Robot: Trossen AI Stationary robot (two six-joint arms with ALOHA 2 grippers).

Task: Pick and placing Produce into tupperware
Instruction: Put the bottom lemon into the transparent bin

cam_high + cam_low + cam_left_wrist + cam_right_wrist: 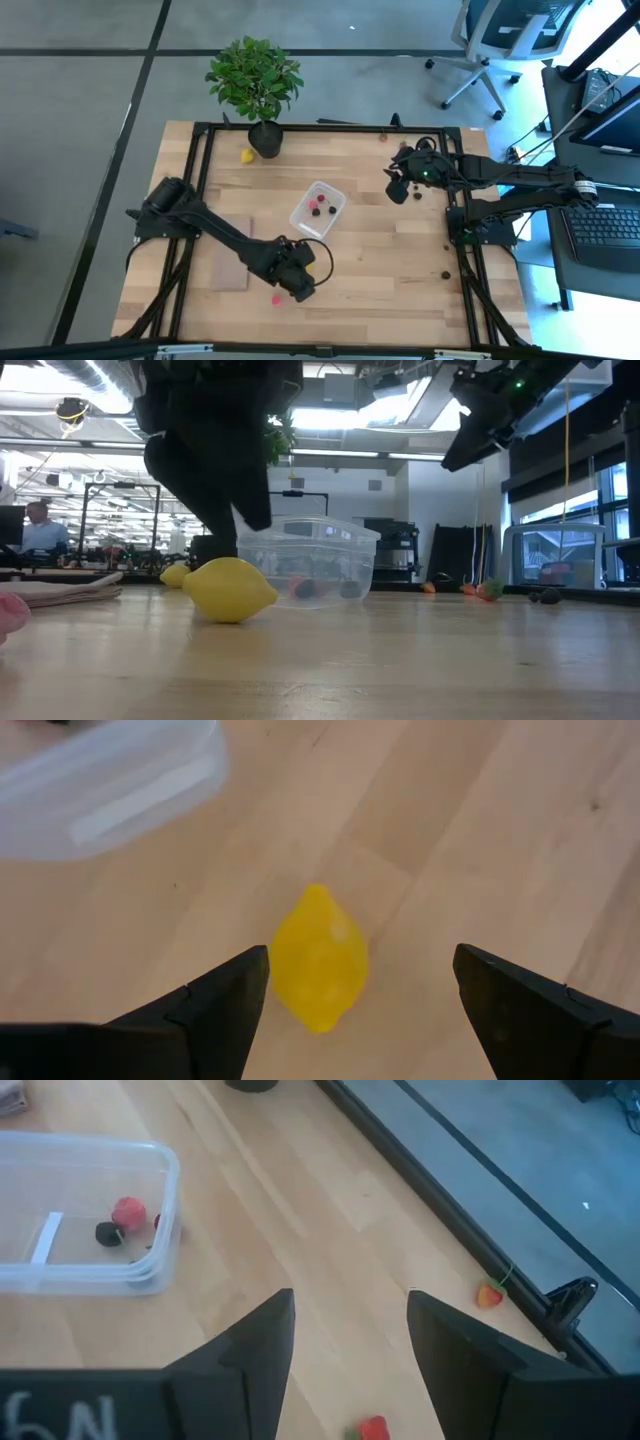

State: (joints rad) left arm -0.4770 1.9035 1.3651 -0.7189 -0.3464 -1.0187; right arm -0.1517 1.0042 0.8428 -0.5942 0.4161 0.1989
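A pale wooden bench (380,270) stands on grey floor in an open workshop. The left pincer (355,1005), released and wide, hovers over a small glossy yellow toy lemon (320,958) lying between its fingers, at seven o'clock from the clear rectangular plastic tub (318,210). The right pincer (350,1340), parted and empty, waits at the tub's three o'clock.

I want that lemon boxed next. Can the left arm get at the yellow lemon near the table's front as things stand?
Probably yes. The left gripper hangs over the yellow lemon with its fingers open on either side, and nothing lies between them. The tupperware sits clear of it.
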